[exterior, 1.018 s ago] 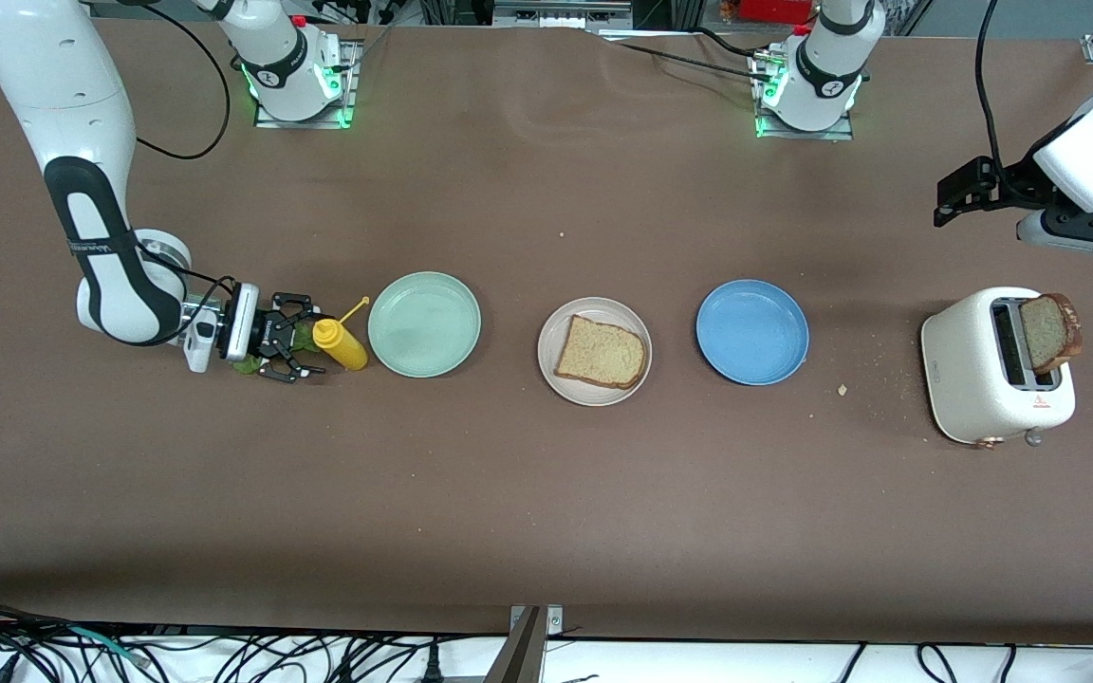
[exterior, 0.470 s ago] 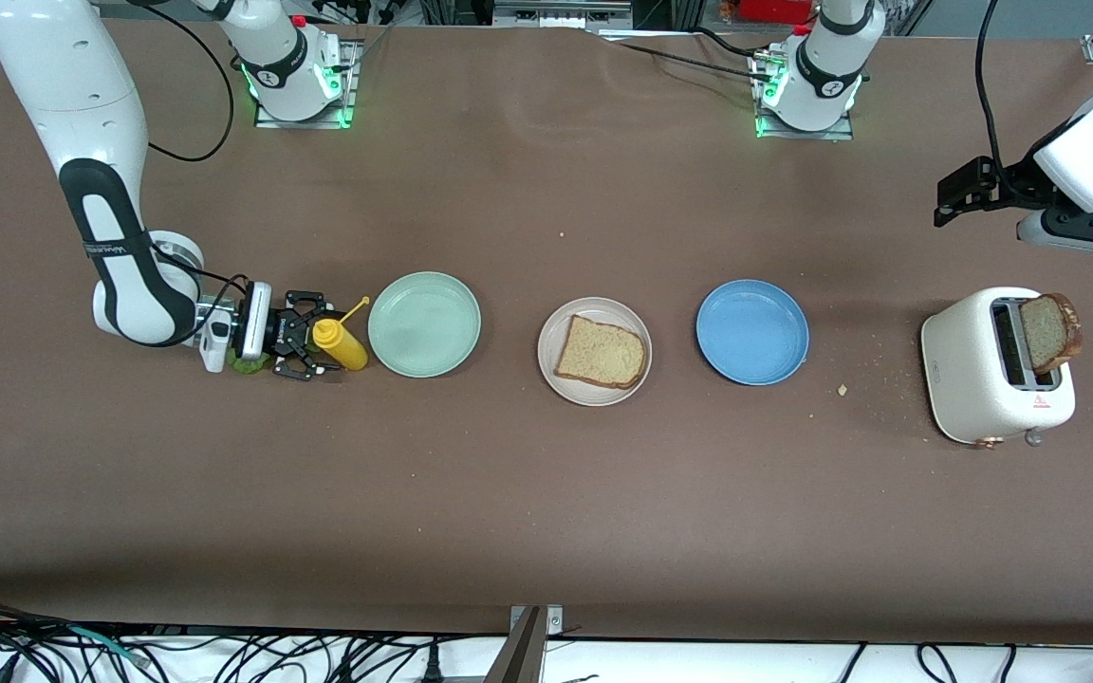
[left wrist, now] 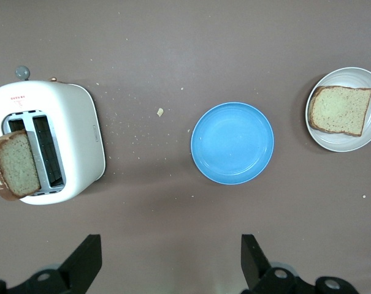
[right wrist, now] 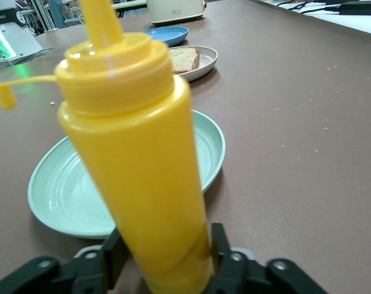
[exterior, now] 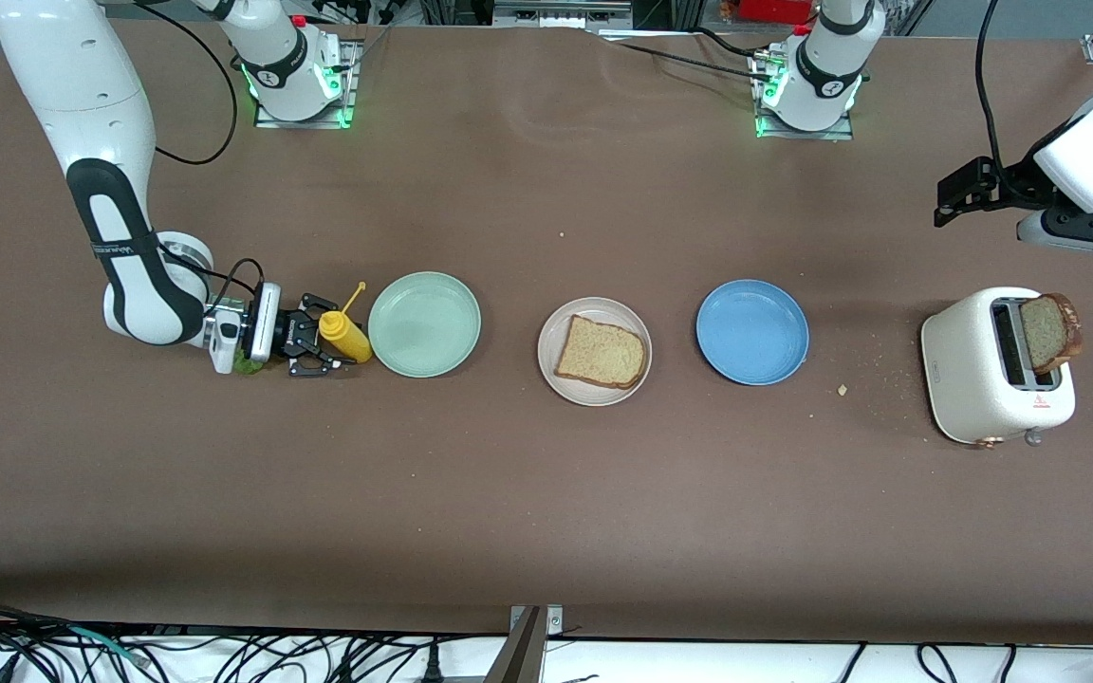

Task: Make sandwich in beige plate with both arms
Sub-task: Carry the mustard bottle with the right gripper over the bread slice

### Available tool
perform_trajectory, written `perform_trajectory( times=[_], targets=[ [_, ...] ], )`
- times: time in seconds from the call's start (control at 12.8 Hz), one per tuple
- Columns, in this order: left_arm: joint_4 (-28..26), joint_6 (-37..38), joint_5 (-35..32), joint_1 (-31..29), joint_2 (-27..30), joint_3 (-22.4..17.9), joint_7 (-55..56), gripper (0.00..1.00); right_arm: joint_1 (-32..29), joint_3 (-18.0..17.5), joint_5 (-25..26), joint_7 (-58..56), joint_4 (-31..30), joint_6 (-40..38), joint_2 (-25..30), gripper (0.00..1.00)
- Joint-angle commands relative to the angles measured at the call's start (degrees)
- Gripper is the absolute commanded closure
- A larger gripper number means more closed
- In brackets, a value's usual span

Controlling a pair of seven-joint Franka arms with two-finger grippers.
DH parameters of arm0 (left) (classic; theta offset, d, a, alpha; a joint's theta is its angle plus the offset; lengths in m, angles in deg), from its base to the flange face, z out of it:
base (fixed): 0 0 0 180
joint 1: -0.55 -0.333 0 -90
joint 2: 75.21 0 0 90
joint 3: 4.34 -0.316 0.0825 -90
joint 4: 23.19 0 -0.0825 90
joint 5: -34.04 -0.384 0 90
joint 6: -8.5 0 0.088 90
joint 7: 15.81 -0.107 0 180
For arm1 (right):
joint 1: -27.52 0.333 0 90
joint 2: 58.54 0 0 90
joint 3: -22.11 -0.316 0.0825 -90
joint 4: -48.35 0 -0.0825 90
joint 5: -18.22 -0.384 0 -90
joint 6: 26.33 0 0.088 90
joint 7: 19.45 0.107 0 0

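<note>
Front view: three plates lie in a row across the brown bench (exterior: 546, 512): a mint green plate (exterior: 424, 323) toward the right arm's end, the beige plate (exterior: 594, 351) in the middle, a blue plate (exterior: 752, 331) toward the left arm's end; one bread slice (exterior: 602, 352) lies flat in the beige plate; a second bread slice (exterior: 1049, 332) stands up out of a slot of the white toaster (exterior: 994, 365), which carries a small red mark too small to read; the right gripper (exterior: 317, 337) is low at the bench with its fingers closing around the yellow squeeze bottle (exterior: 343, 335), just beside the mint green plate; a bit of green lettuce (exterior: 245, 364) shows under that wrist; the left gripper (exterior: 959, 190) waits in the air past the toaster at the left arm's end, fingers released and spread.

Left wrist view: the two fingers (left wrist: 84, 260) stand wide apart over bare bench; one toaster with two slots, red lettering on it unreadable; crumbs lie scattered beside it.

Right wrist view: the bottle leans between the fingers (right wrist: 219, 245), which are closing on its base from both sides; its cap hangs on a strap.
</note>
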Motion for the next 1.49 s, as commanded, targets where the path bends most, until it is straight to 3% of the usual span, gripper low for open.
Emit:
perform_trajectory(
  times=[0.0, 0.23, 0.55, 0.78, 0.94, 1.1, 1.17, 1.41],
  targets=[
    [-0.4, -0.4, -0.8, 0.1, 0.5, 0.0, 0.0, 0.00, 0.2, 0.0, -1.2, -0.2, 1.2, 1.1, 0.1, 1.00],
    [-0.3, -0.4, -0.9, 0.1, 0.5, 0.0, 0.0, 0.00, 1.1, 0.3, 1.4, 1.6, 1.5, 6.1, 5.0, 1.00],
    [-0.1, -0.5, -0.9, 0.1, 0.2, 0.0, 0.0, 0.00, 3.5, 0.3, 22.1, 21.9, 1.9, 8.9, 12.4, 1.00],
    [-0.2, -0.5, -0.8, 0.1, 0.3, 0.0, -0.1, 0.00, 8.1, 0.8, 39.0, 38.1, 5.9, 9.0, 14.3, 1.00],
    [0.1, -0.4, -0.9, 0.2, 0.2, 0.0, 0.0, 0.00, 14.5, 3.1, 45.9, 49.4, 7.6, 9.8, 15.8, 1.00],
    [0.2, -0.4, -0.8, 0.2, 0.1, 0.0, 0.1, 0.00, 25.6, 8.6, 56.3, 60.3, 11.8, 9.7, 15.3, 1.00],
    [0.2, -0.4, -0.8, 0.2, 0.1, 0.0, 0.2, 0.00, 30.7, 11.2, 59.1, 65.5, 13.3, 9.2, 14.9, 1.00],
    [0.2, -0.2, -0.8, 0.2, 0.1, 0.1, 0.1, 0.00, 42.9, 17.0, 67.7, 77.8, 22.5, 4.2, 8.3, 1.00]
  ],
)
